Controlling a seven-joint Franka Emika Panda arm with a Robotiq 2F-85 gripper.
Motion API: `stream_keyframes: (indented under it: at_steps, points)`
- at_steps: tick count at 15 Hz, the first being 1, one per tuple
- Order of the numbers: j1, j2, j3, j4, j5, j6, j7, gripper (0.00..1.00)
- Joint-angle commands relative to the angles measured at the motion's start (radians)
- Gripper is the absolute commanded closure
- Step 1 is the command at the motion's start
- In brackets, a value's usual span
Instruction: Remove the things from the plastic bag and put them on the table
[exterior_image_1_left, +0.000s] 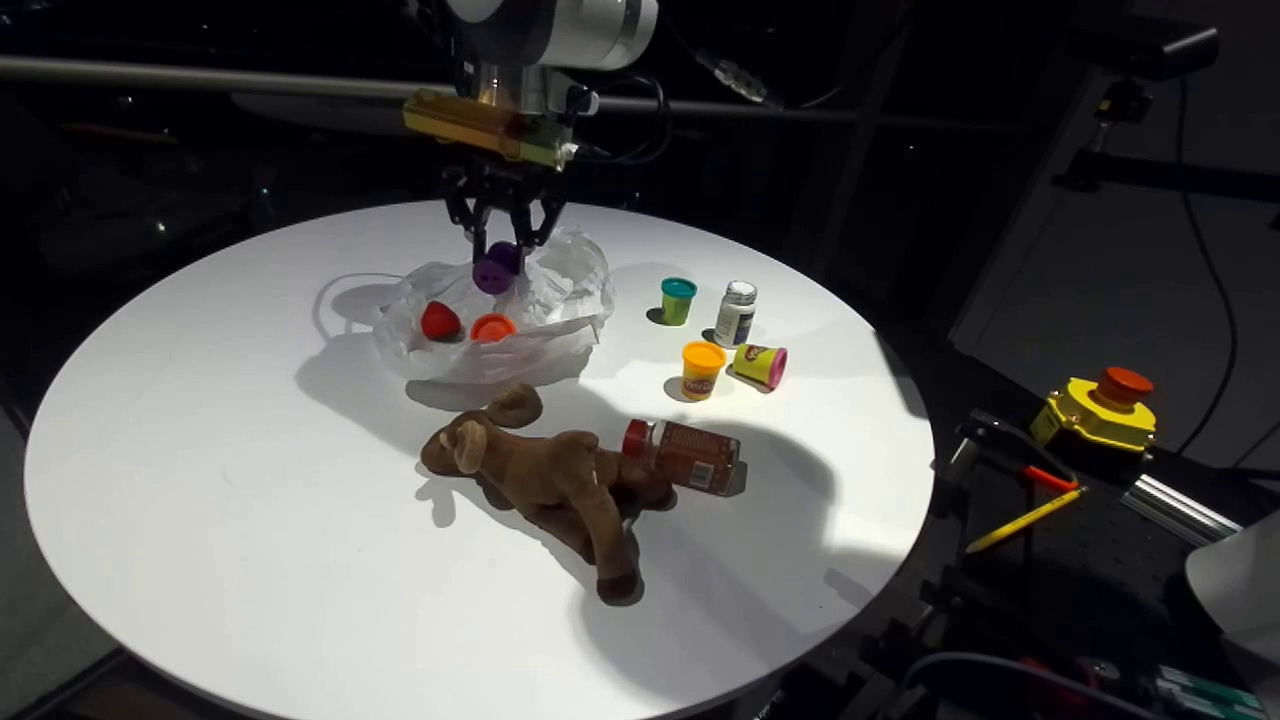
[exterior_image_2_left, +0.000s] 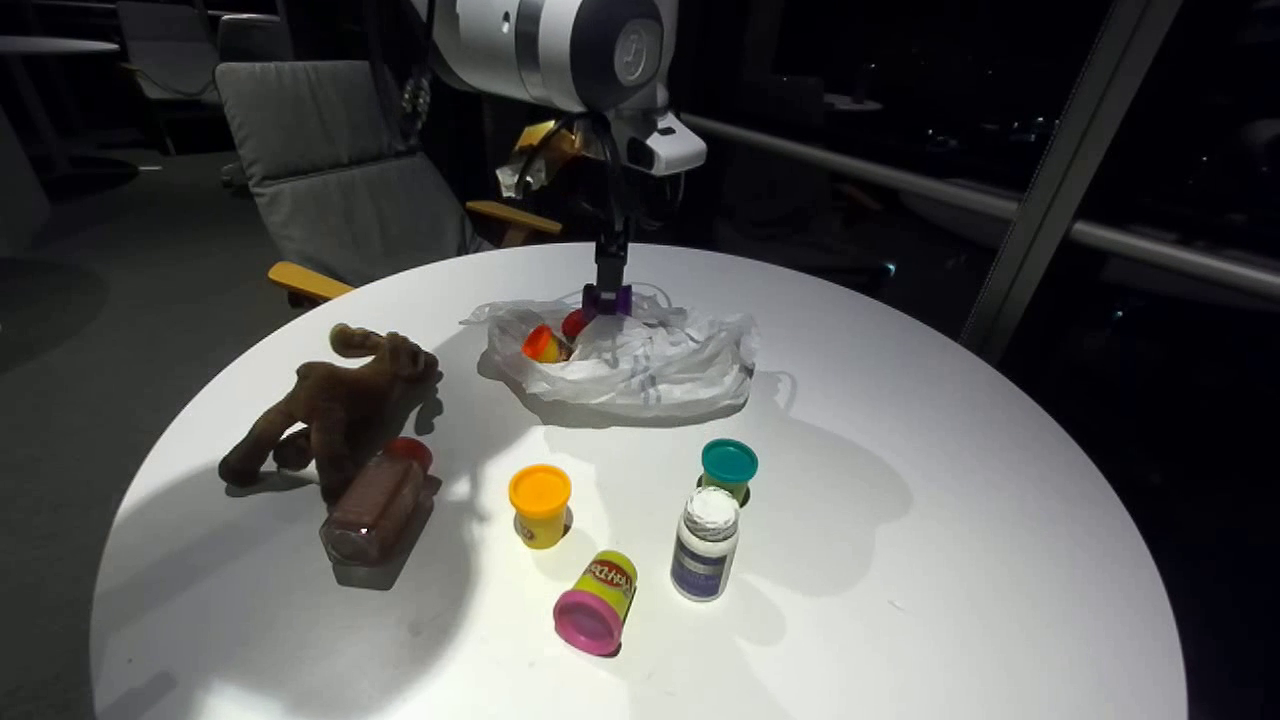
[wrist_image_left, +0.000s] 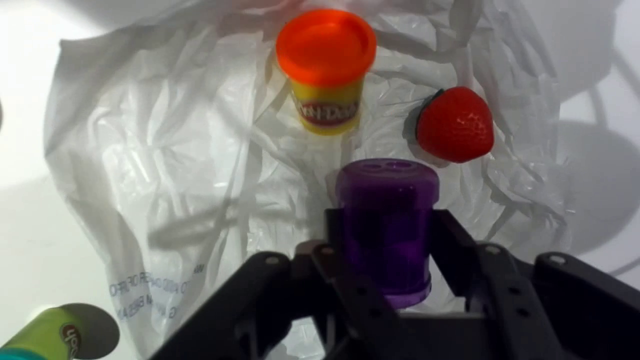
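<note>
- White table (exterior_image_1_left: 230, 520): round top, runs under the claw (exterior_image_1_left: 500, 264) and well past it on every side I can see.
- Plastic bag (exterior_image_1_left: 545, 350): on the table, slumped directly below the claw, whitish film, mouth spread. Lettering on the film readable only in scraps, wrist view.
- Red strawberry (exterior_image_1_left: 441, 321): in the bag, lower than the claw, just left of it.
- Orange-lidded tub (exterior_image_1_left: 492, 328): in the bag too, lower than the claw and a bit nearer me, tilted in the film.
- Claw: pointing down, gripping a purple toy (wrist_image_left: 387, 230). Wrist view has a finger (wrist_image_left: 452, 242) bearing on each side. Toy sits over the bag; can't tell if its low end touches film.
- Brown plush animal (exterior_image_1_left: 560, 468): on the table, nearer me than the claw, well apart from it, limbs splayed.
- Teal-lidded tub (exterior_image_1_left: 676, 308): upright on the table, right of the claw.
- Red-capped jar (exterior_image_1_left: 698, 456): on its side, right of the claw and nearer me. Cap is by the plush; touching or not, can't tell.
- Amber-lidded tub (exterior_image_1_left: 699, 383): upright, right of the claw, nearer me.
- White bottle (exterior_image_1_left: 735, 320): upright, right of the claw, past the teal-lidded tub.
- Pink-lidded tub (exterior_image_1_left: 758, 365): on its side, farther right of the claw.
- Yellow pencil (exterior_image_1_left: 1026, 520), then yellow box (exterior_image_1_left: 1092, 424) with red button (exterior_image_1_left: 1123, 385): off the table, far right of the claw.
</note>
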Motion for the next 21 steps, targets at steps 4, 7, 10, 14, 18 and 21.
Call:
stream_keyframes:
  at_steps: [4, 7, 10, 14, 18, 21]
  points:
    - [-0.004, -0.060, 0.003, -0.122, -0.026, -0.048, -0.097, 0.78]
    - [0.003, -0.037, -0.014, -0.158, -0.048, -0.042, -0.116, 0.78]
    - [0.007, -0.018, -0.029, -0.173, -0.073, -0.037, -0.118, 0.78]
    - [0.005, -0.022, -0.029, -0.180, -0.080, -0.031, -0.137, 0.20]
    - [0.008, -0.028, -0.028, -0.178, -0.080, -0.025, -0.149, 0.00]
    - [0.008, -0.025, -0.028, -0.177, -0.077, -0.022, -0.153, 0.25]
